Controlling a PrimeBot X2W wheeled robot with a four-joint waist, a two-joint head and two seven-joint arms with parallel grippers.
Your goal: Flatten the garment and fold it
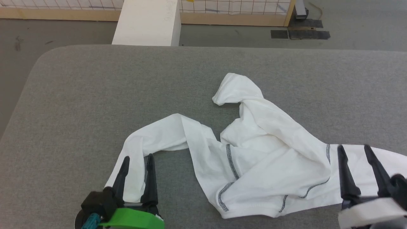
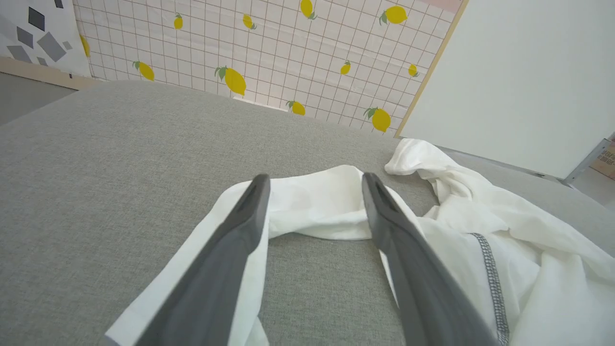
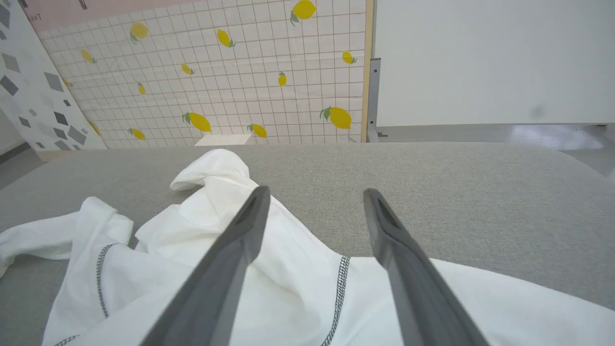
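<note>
A white shirt [image 1: 260,149] lay crumpled on the grey desk [image 1: 95,95]. It was near the front edge, from the middle over to the right side. One long sleeve bent out to the left. Another part ran off to the right. Dark zigzag stitches showed along its seams.

The left fingers [image 1: 150,173] were spread wide apart and held nothing. They sat over the end of the left sleeve. In the left wrist view, the left fingers [image 2: 240,240] had bare grey desk between them, with the white shirt [image 2: 528,250] under and past them. They did not touch the cloth.

The right fingers [image 1: 345,171] were spread wide apart too, with nothing in them. In the right wrist view, the right fingers [image 3: 230,250] pointed over the shirt [image 3: 288,288] by a stitched seam.

A white box [image 1: 146,22] stood behind the desk. A wall with yellow lemons [image 2: 269,48] was farther back.
</note>
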